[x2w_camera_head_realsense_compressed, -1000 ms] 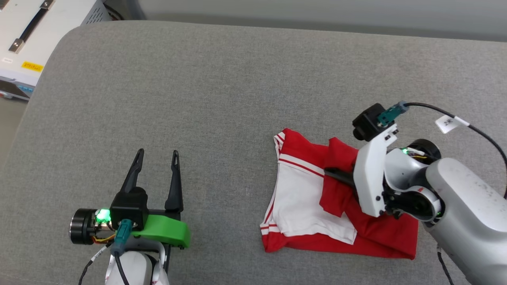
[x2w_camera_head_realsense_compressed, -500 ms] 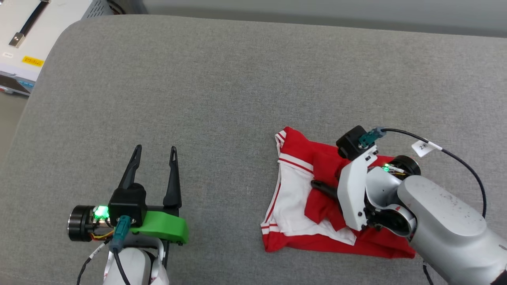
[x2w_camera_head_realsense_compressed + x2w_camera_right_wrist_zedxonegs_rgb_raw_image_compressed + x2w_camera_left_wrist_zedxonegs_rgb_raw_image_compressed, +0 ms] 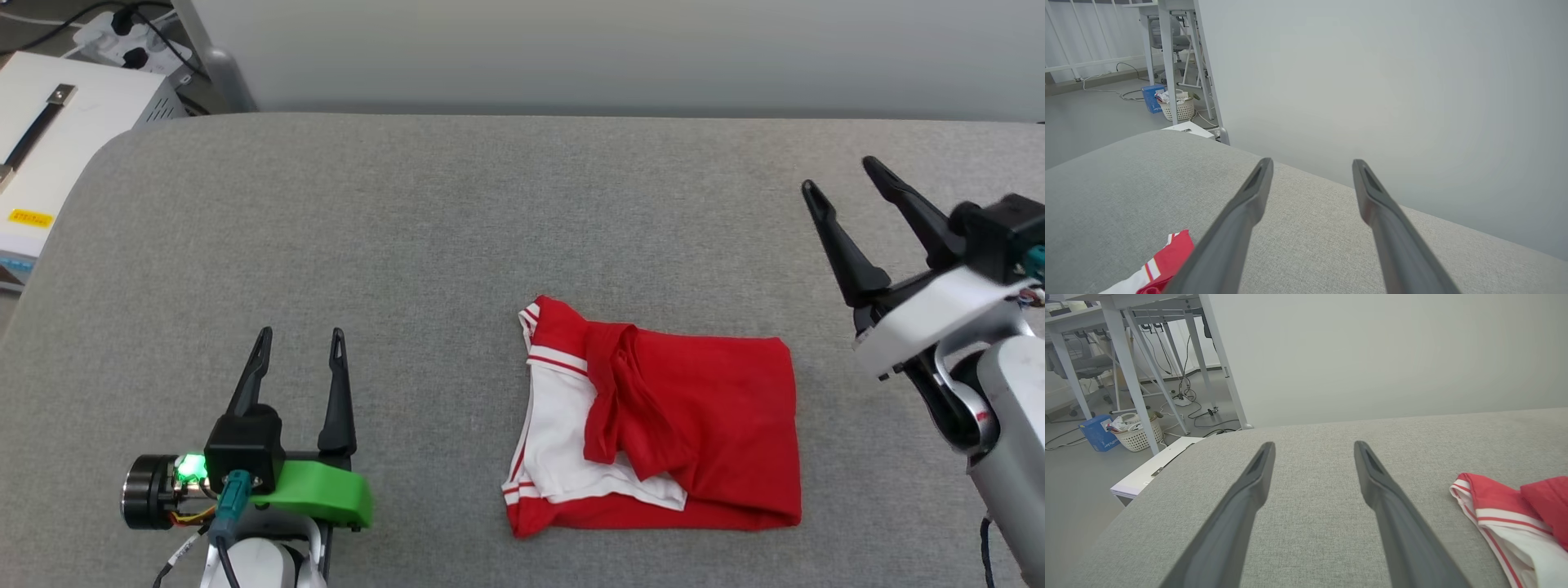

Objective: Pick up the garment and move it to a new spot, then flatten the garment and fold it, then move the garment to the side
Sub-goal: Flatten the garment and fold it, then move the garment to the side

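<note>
I saw the folded garment (image 3: 653,416) lying lower centre on the grey cushion (image 3: 408,245), left gripper (image 3: 300,333) lower left, fingers spread, empty, right gripper (image 3: 839,174) at right edge, spread, empty, white basket (image 3: 1141,439) on the floor holding crumpled scraps.

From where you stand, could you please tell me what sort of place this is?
Probably a lab or office workroom: white metal desks stand over loose cables, and a folded red shirt lies on a grey padded bench.
</note>
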Robot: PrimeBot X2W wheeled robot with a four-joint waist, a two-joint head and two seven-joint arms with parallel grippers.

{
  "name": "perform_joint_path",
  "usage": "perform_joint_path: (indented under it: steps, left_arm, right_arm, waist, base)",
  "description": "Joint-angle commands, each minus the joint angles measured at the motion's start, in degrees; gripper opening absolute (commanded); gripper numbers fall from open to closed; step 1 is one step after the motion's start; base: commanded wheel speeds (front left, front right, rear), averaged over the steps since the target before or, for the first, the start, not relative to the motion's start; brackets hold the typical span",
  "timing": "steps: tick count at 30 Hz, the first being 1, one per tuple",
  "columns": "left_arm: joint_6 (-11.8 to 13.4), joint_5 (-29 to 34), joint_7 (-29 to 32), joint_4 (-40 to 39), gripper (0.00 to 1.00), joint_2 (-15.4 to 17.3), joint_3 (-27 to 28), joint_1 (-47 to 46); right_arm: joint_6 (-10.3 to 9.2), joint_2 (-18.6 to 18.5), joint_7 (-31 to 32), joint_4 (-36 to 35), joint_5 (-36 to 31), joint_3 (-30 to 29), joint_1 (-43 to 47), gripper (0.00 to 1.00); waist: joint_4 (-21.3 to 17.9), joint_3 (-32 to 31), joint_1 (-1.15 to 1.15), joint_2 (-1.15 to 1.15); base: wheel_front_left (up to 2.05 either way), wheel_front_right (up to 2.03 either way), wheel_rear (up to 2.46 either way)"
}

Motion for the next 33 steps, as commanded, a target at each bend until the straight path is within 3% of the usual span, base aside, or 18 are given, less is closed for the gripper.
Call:
perform_joint_path:
  steps: [1,6,12,22,33]
  left_arm:
    - [-0.37,0.04,-0.34,-0.18,1.0,0.07,0.27,1.01]
    - [-0.57,-0.51,-0.34,-0.45,1.0,-0.13,0.68,2.54]
    - [-0.73,-0.91,-0.34,-0.97,1.0,-0.59,0.79,5.05]
    - [-1.14,-0.99,-0.34,-1.53,1.0,-1.02,0.4,7.57]
    - [-1.29,-0.93,-0.34,-1.72,1.0,-1.1,0.56,7.37]
  right_arm:
    - [-0.05,1.51,-1.71,-0.38,-2.09,-2.75,2.48,1.0]
    - [-0.05,7.1,-4.51,-3.24,-9.16,-13.56,10.53,1.0]
    - [-0.05,13.51,-5.12,-7.87,-13.89,-20.53,19.94,1.0]
    - [-0.05,18.76,-5.23,-12.97,-17.2,-23.12,30.26,1.0]
    - [-0.05,18.99,-5.26,-14.66,-18.86,-23.88,32.52,1.0]
  waist:
    - [-1.48,-1.51,0.0,0.0]
    - [-2.31,-2.81,0.0,0.0]
    - [-2.44,-4.26,0.0,0.0]
    - [-1.84,-5.22,0.0,0.0]
    - [-0.93,-5.04,0.0,0.0]
  base:
    - [0.0,0.0,0.0]
    - [0.0,0.0,0.0]
    - [0.0,0.0,0.0]
    - [0.0,0.0,0.0]
    - [0.0,0.0,0.0]
